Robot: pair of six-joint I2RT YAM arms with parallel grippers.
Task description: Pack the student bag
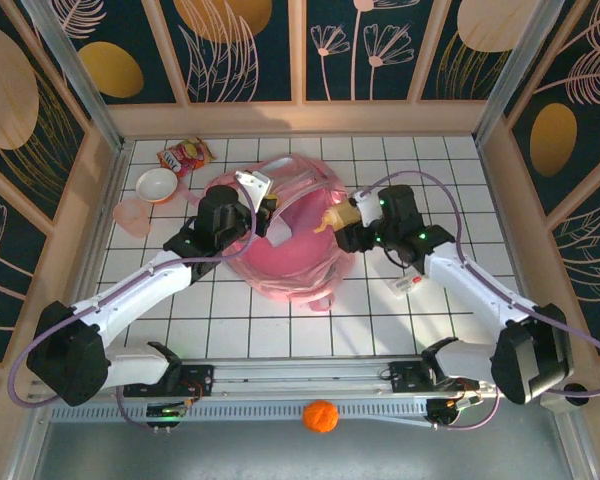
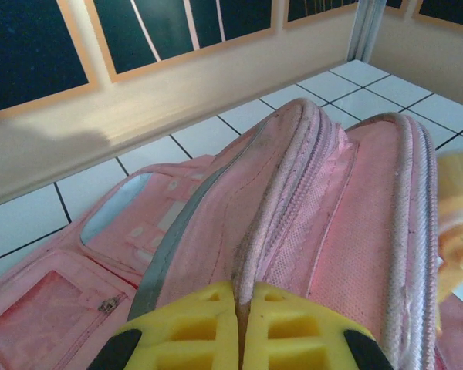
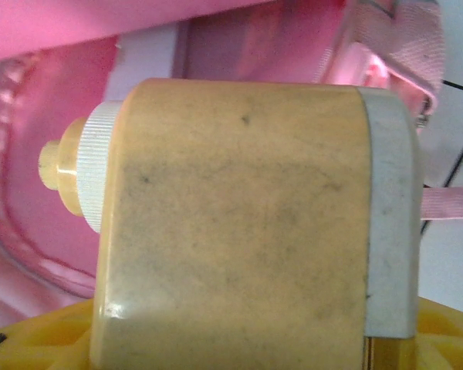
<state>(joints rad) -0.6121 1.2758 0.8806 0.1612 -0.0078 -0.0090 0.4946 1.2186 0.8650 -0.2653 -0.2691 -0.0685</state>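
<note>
Top view: pink fabric student bag (image 1: pixel 300 262), frame centre, tiled desk (image 1: pixel 460 190); my right claw (image 1: pixel 346 220) grips a bottle (image 1: pixel 331 221). Left wrist: my left claw (image 2: pixel 238 327) shut on its corded zipper rim. Right wrist: bottle tan, smudged, ribbed white collar.

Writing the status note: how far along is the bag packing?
Done: bag open mid-table, a white flat-sided item visible inside. In hand: left gripper shut on the bag's rim, right gripper holding a yellowish bottle at the opening, nozzle inward. Left: drop the bottle in; bowl, cup, snack packet and a small white item by the right arm lie outside, probably next.
</note>
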